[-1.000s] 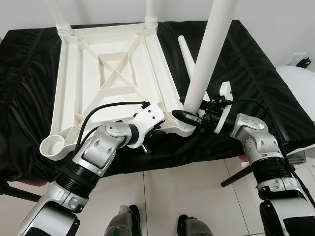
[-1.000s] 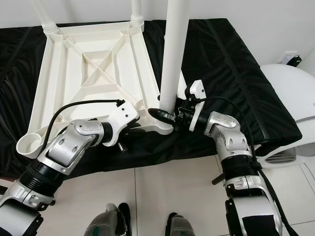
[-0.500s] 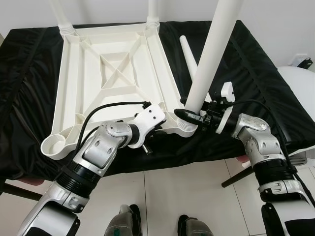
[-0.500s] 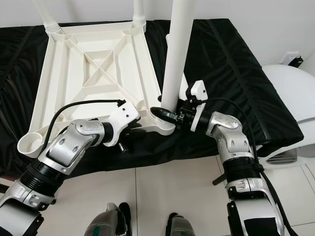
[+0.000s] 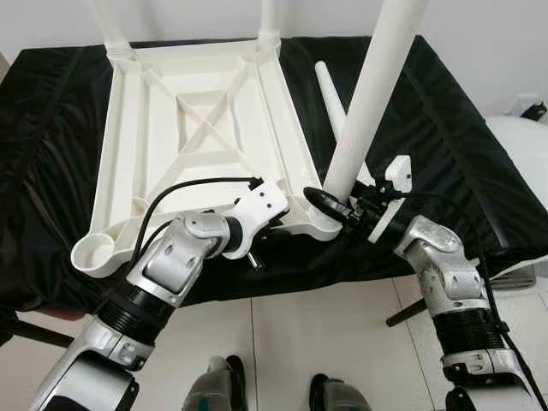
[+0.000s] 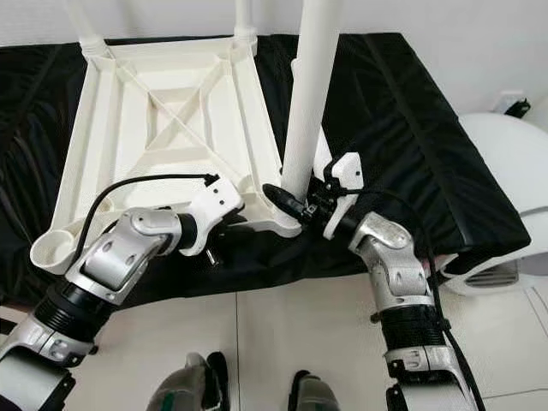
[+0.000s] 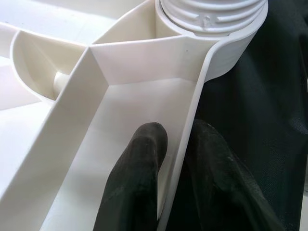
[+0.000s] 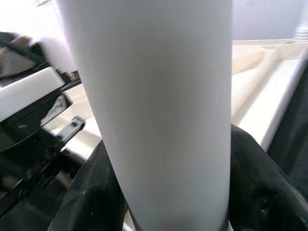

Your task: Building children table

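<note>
Head views: white tabletop (image 5: 197, 137) upside down on black-covered surface (image 5: 445, 145); two legs standing at far corners; loose leg (image 5: 330, 98) lying on cover beside it. Right gripper (image 5: 330, 205) clasps base of third leg (image 5: 368, 94), upright, slightly tilted, seated in near-right corner socket. Left gripper (image 6: 235, 224) at tabletop's near edge
Left wrist view: fingers (image 7: 139, 178) pinch thin rim wall, one each side, near threaded socket (image 7: 211, 19)
Right wrist view: fingers (image 8: 91, 192) clenched around white leg (image 8: 159, 106)
</note>
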You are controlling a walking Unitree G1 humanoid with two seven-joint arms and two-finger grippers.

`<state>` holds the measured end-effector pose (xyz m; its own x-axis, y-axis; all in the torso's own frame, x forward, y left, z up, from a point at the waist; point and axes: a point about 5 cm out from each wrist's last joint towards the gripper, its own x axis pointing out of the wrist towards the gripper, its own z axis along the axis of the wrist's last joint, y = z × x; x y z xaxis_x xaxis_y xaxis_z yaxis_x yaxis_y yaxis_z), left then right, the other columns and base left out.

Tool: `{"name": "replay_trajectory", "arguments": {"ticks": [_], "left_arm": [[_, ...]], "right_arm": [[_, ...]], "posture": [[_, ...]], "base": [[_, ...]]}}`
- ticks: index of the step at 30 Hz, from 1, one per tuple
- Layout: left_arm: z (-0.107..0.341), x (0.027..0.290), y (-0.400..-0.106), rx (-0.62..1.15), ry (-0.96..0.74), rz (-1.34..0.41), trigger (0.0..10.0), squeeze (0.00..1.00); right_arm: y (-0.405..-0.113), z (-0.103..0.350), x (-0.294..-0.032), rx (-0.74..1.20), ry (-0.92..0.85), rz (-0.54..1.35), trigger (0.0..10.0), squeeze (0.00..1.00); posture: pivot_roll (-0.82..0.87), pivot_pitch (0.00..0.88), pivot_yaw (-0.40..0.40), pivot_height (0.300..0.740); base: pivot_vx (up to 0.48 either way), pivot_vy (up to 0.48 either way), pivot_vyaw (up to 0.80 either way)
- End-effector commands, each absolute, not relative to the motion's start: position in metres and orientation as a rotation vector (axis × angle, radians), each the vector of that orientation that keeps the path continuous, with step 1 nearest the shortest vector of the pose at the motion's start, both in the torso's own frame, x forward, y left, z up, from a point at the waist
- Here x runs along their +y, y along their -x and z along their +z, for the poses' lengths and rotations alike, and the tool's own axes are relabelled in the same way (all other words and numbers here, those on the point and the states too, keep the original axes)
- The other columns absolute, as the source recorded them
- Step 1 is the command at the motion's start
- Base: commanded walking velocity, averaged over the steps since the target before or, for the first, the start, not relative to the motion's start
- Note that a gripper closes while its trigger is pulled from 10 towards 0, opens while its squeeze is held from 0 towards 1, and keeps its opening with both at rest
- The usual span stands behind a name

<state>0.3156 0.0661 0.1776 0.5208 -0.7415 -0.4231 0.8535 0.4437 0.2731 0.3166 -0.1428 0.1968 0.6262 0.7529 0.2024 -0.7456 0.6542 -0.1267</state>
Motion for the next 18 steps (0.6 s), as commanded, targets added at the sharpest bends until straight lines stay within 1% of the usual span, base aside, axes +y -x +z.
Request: {"name": "replay_trajectory", "arguments": {"ticks": [1,3,7,11,18], "left_arm": [[0.176,0.065,-0.314,0.254,-0.468,-1.003,10.0,0.00],[0.177,0.065,-0.314,0.252,-0.469,-1.002,10.0,0.00],[0.177,0.065,-0.314,0.252,-0.468,-1.002,10.0,0.00],[0.177,0.065,-0.314,0.251,-0.467,-0.998,10.0,0.00],[0.177,0.066,-0.314,0.250,-0.468,-0.998,10.0,0.00]], "right_arm": [[-0.314,0.200,-0.142,-0.271,0.002,0.812,10.0,0.00],[-0.313,0.200,-0.140,-0.286,-0.014,0.750,10.0,0.00],[-0.313,0.200,-0.139,-0.287,-0.022,0.732,10.0,0.00],[-0.306,0.189,-0.122,-0.274,-0.058,0.575,10.0,0.00],[-0.304,0.189,-0.114,-0.274,-0.082,0.498,10.0,0.00]], "posture": [[-0.06,0.185,0.023,0.740],[-0.06,0.184,0.022,0.740],[-0.06,0.184,0.022,0.740],[-0.05,0.181,0.018,0.740],[-0.05,0.174,0.017,0.740]], "base": [[0.000,0.000,0.00],[0.000,0.000,0.00],[0.000,0.000,0.00],[0.000,0.000,0.00],[0.000,0.000,0.00]]}}
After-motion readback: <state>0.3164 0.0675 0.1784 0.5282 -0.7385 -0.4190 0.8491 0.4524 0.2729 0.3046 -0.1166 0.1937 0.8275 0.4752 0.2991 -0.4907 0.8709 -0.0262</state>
